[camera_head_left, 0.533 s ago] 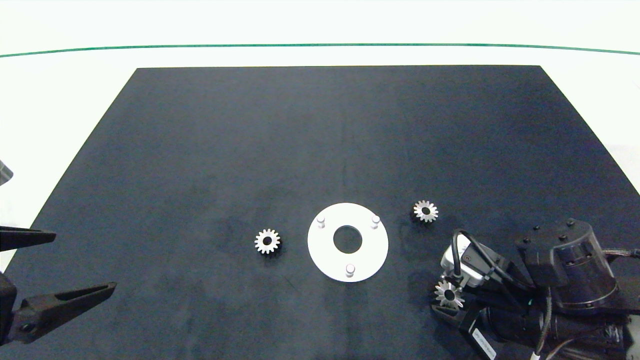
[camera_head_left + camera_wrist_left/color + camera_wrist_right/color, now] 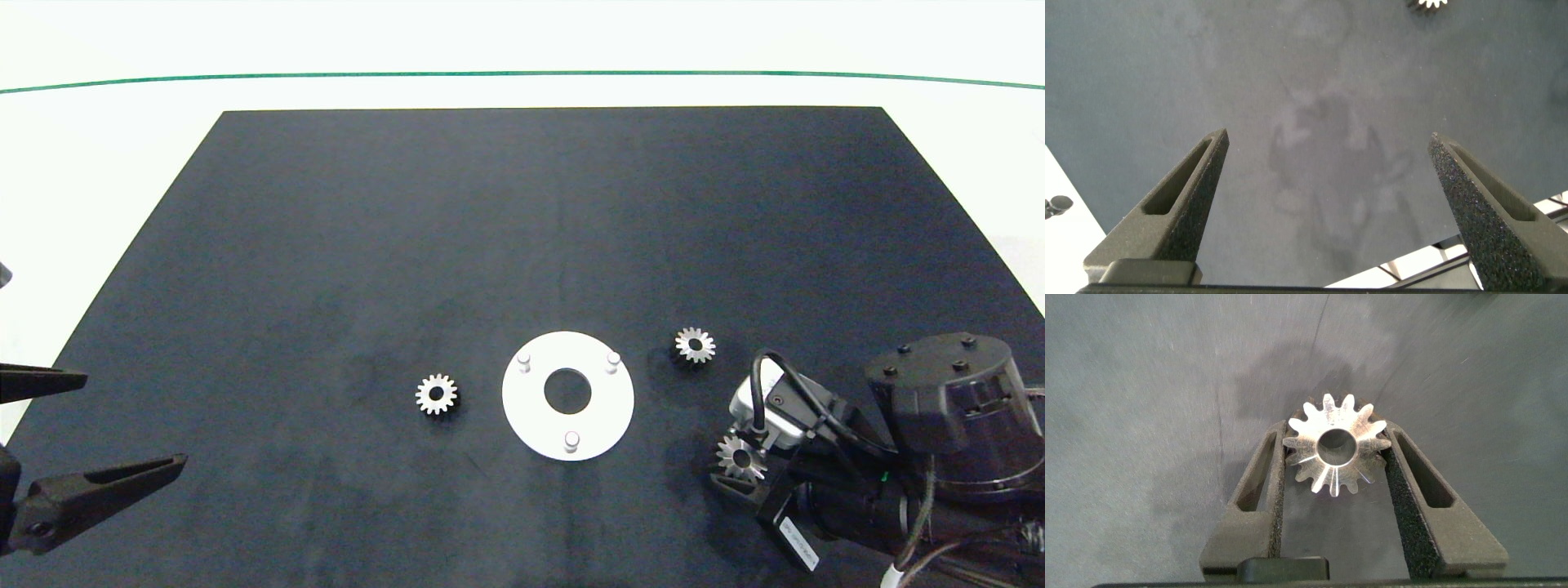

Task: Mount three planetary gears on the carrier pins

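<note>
Three planetary gears, none yet on a pin. One gear (image 2: 740,457) clamped flat by its teeth between the fingers of the right gripper (image 2: 739,463), at the near right of the black mat (image 2: 490,229); in the right wrist view, same gear (image 2: 1335,446) pinched from both sides, bore facing up and unobstructed. Compared with half a second ago: shifted a little up and away from the near edge along with the wrist, so apparently being lifted clear of the mat rather than merely gripped. Means pickup looks done and the carry toward the white disc (image 2: 604,408) is beginning.

Lying untouched: second gear (image 2: 695,345) just beyond the disc's right rim, third gear (image 2: 437,394) near its left side. Bare as before: all three carrier pins (image 2: 571,441).

Parked at the left edge with fingers spread wide and holding nothing: left gripper (image 2: 136,420).

Likely needed next: bore lined up squarely over one pin before lowering.
</note>
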